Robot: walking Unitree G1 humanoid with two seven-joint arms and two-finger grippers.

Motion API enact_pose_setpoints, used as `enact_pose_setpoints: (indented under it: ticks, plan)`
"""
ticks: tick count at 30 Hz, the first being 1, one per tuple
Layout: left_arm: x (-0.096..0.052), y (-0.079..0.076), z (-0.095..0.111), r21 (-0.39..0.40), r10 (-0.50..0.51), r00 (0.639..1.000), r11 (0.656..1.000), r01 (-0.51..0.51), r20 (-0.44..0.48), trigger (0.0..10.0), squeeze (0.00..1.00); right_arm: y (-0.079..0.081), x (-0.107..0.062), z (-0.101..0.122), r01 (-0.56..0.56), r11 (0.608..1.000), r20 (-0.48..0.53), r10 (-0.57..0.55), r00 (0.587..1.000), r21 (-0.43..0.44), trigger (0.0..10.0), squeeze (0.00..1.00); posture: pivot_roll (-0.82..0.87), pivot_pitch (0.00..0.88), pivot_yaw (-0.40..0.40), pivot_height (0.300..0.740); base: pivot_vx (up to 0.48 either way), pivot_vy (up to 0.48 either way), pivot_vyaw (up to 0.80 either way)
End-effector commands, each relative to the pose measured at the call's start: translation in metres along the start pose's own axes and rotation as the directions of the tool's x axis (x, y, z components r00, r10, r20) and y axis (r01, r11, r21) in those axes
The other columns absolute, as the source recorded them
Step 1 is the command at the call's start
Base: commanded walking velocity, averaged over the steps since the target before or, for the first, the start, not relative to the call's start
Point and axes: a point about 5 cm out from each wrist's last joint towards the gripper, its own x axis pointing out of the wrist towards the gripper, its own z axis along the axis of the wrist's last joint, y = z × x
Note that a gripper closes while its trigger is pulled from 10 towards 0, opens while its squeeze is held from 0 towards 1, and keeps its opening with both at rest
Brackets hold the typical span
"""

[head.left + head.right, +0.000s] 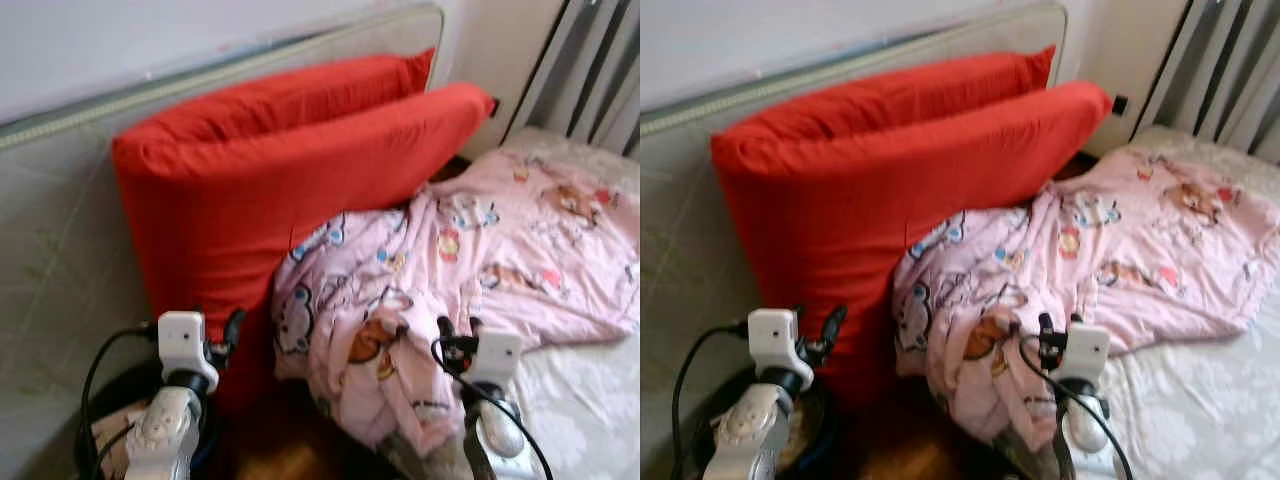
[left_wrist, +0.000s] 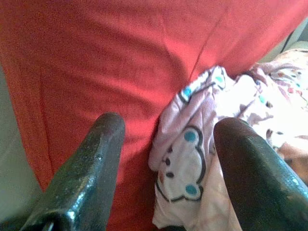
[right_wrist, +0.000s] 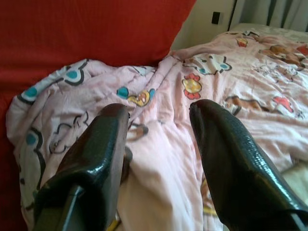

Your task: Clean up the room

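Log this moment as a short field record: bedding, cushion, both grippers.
bedding: pink cartoon-print blanket, crumpled on the bed, its left edge against the red cushion
cushion: one large red cushion, folded in half, upright, leaning on a mattress stood up against the wall
left gripper: open, aimed at the seam where cushion meets blanket, holding nothing
right gripper: open, over the blanket folds, holding nothing
under the blanket: white mattress
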Motion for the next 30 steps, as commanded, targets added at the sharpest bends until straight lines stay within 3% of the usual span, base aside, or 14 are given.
enact_pose_setpoints:
  ticks: [1, 27, 30]
  plan:
    - [0.000, 0.000, -0.002, -0.005, 0.000, 1.000, 1.000, 0.000, -0.018, 10.0, 0.00, -0.001, -0.001, 0.001, 0.002, 1.000, 0.005, -0.002, 1.000, -0.005, 10.0, 0.00, -0.04, 0.037, -0.018, 0.635, 0.000, 0.000, 0.00]
    - [0.001, -0.002, -0.003, -0.012, -0.009, 0.999, 1.000, 0.008, -0.030, 10.0, 0.00, 0.006, -0.002, -0.008, -0.042, 0.999, -0.061, 0.042, 0.997, 0.012, 10.0, 0.00, -0.04, 0.039, -0.018, 0.635, 0.000, 0.000, 0.00]
    - [0.001, -0.002, -0.003, -0.010, -0.009, 0.999, 1.000, 0.009, -0.031, 10.0, 0.00, 0.008, -0.001, -0.010, -0.053, 0.999, -0.071, 0.053, 0.996, 0.012, 10.0, 0.00, -0.04, 0.039, -0.017, 0.621, 0.000, 0.000, 0.00]
